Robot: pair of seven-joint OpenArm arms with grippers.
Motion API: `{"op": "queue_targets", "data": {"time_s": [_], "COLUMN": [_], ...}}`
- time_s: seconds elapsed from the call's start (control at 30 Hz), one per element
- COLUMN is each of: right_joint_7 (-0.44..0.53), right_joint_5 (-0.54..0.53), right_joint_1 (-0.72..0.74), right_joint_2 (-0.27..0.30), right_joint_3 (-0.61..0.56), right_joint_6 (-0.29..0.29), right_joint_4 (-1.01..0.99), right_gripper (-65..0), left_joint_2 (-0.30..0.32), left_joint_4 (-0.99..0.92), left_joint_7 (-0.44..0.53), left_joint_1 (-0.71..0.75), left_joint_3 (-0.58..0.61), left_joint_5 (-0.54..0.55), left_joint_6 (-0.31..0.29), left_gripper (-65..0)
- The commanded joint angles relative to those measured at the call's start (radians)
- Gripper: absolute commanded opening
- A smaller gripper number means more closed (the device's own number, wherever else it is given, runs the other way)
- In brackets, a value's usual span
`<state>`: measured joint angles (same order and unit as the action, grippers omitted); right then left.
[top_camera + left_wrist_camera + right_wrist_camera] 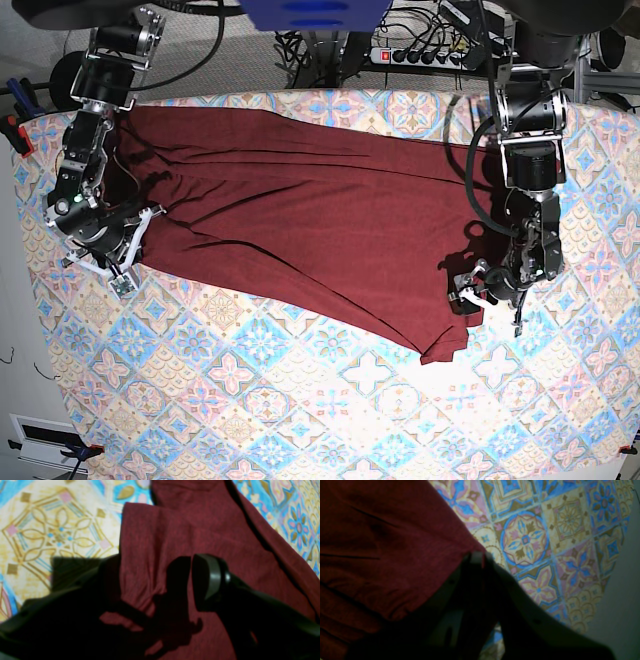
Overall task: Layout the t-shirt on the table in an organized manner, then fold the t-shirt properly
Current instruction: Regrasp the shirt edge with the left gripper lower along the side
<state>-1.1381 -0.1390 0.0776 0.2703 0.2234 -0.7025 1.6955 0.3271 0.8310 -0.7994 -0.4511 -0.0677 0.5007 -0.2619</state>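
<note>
Dim, blurred wrist views (dark foreground silhouettes); bright, sharp base view.

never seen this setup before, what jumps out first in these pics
The dark maroon t-shirt dominates, spread in a long slant across the far half of the colourful tiled table. At its far-left edge in the base view the right gripper is shut on the cloth's edge. At the other end the left gripper stands open over the fabric, one finger plain in the left wrist view.

I can read no text, label, brand or number anywhere around my fingers or elsewhere.
</note>
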Motion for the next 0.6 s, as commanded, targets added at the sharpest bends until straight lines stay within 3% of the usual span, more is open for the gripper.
{"op": "queue_targets", "data": {"time_s": [0.0,0.2,0.33,0.57], "right_joint_7": [0.016,0.016,0.016,0.016], "right_joint_5": [-0.006,-0.006,-0.006,-0.006], "right_joint_1": [0.018,0.018,0.018,0.018], "right_joint_2": [0.016,0.016,0.016,0.016], "right_joint_3": [0.006,0.006,0.006,0.014], "right_joint_6": [0.004,0.004,0.004,0.004], "right_joint_4": [0.018,0.018,0.018,0.019], "right_gripper": [-64.3,-64.3,-64.3,-64.3], "left_joint_2": [0.002,0.025,0.045,0.051], "left_joint_4": [0.014,0.015,0.050,0.334], "left_joint_7": [-0.012,-0.007,-0.007,-0.018], "left_joint_1": [-0.019,-0.025,-0.024,0.088], "left_joint_3": [-0.002,-0.011,-0.056,-0.208], "left_joint_5": [0.006,0.008,0.009,0.013], "left_joint_6": [-0.012,-0.018,-0.017,-0.017], "left_gripper": [-28.6,-65.0,-65.0,-65.0]}}
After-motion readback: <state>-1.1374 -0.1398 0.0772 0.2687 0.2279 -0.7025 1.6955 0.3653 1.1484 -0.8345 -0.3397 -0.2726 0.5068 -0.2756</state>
